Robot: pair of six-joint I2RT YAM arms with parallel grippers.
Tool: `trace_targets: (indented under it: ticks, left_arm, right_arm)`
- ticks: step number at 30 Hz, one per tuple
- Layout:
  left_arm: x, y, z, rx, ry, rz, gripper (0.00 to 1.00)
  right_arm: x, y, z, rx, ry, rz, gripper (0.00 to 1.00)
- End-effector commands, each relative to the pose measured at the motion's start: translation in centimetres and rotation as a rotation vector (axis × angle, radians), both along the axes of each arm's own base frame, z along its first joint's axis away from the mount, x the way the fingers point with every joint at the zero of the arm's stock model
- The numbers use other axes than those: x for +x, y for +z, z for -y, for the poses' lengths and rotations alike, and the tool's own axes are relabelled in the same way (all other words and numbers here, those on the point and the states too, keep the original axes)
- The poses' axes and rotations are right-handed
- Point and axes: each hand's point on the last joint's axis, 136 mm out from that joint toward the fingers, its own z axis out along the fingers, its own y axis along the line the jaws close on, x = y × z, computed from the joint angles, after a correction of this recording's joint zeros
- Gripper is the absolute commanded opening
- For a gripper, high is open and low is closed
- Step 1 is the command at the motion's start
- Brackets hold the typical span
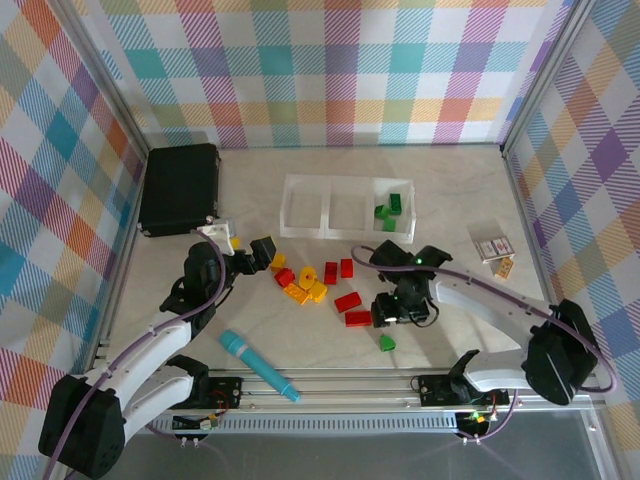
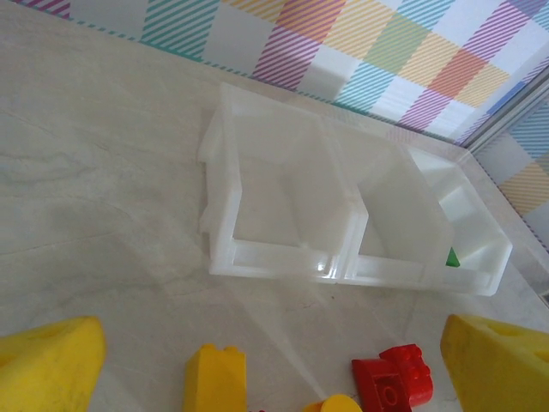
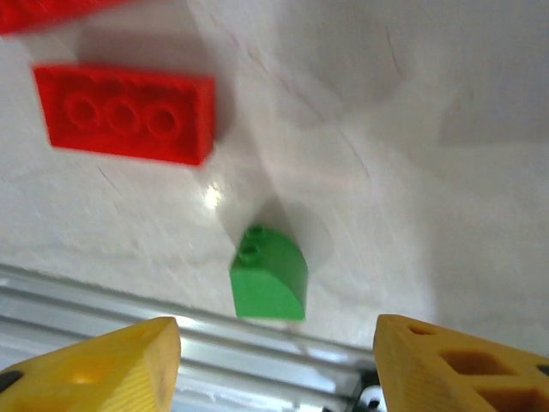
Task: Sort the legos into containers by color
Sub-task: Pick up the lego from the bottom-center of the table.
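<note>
The clear three-compartment tray, the containers, lies at the table's back middle; its right compartment holds green legos. Yellow legos and red legos are scattered in front of it. My left gripper hovers open at the left end of that cluster, with a yellow brick and a red brick on the table between its fingers. My right gripper is open, pointing at a lone green brick lying near the front rail; nothing is gripped. A red brick lies beyond.
A black case sits at the back left. A teal marker lies near the front edge, left of centre. A small card box rests at the right. An aluminium rail runs along the near edge, just in front of the green brick.
</note>
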Motion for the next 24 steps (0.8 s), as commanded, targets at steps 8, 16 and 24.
trace_targets:
  ticks: [8,16,24]
  left_arm:
    - [0.4,-0.5,1.0,-0.012,-0.03,-0.009,1.0]
    - [-0.1,-0.3,0.5,-0.003,-0.016,-0.002,1.0]
    - [0.0,-0.2,0.5,0.002,-0.019,0.0,1.0]
  right_arm:
    - [-3.8,-3.0,-0.8,-0.052,-0.038,-0.136,0.73]
    - [-3.4,-5.0,-1.2,-0.113,-0.008,-0.161,0.73]
    - [-3.0,-6.1,-1.2,-0.159,0.002,-0.18,0.65]
